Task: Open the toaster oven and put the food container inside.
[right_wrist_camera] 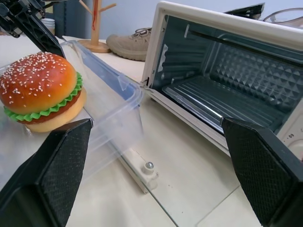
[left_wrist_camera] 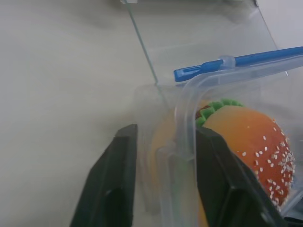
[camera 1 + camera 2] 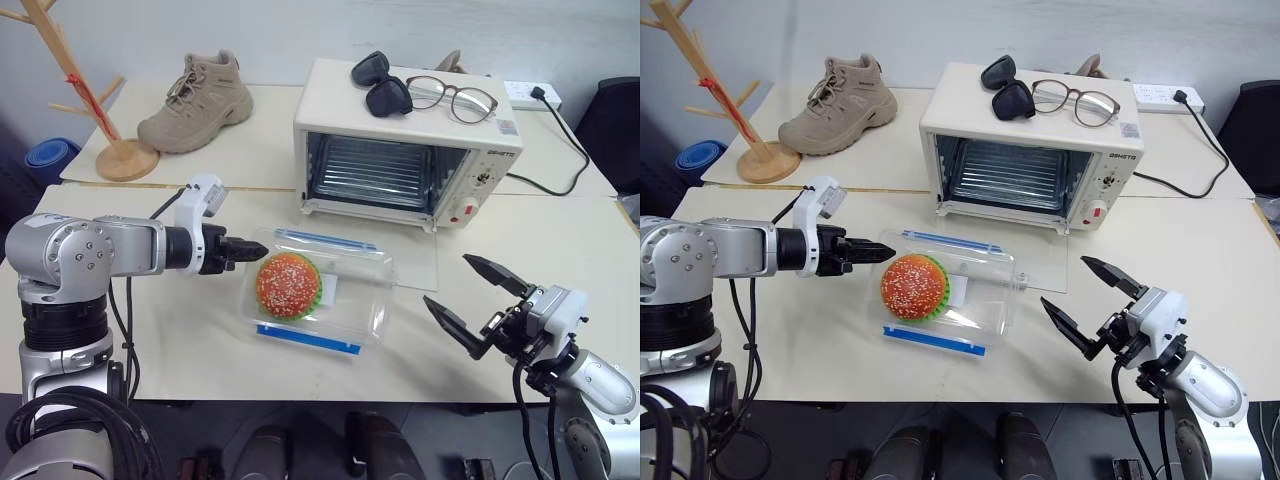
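food container (image 3: 318, 291), wall between left jaws

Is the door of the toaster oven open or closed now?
Open. The toaster oven has its glass door folded down flat on the table, and the wire rack inside is directly visible.

It looks like a test room: plain tables (image 3: 560, 250) hold an oven (image 3: 400, 140) at 12 o'clock, a boot (image 3: 197, 103) and wooden rack (image 3: 75, 85) at 10 o'clock.

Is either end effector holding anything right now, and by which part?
The left end effector pinches the food container by its left rim wall. The right end effector is open, holding nothing.
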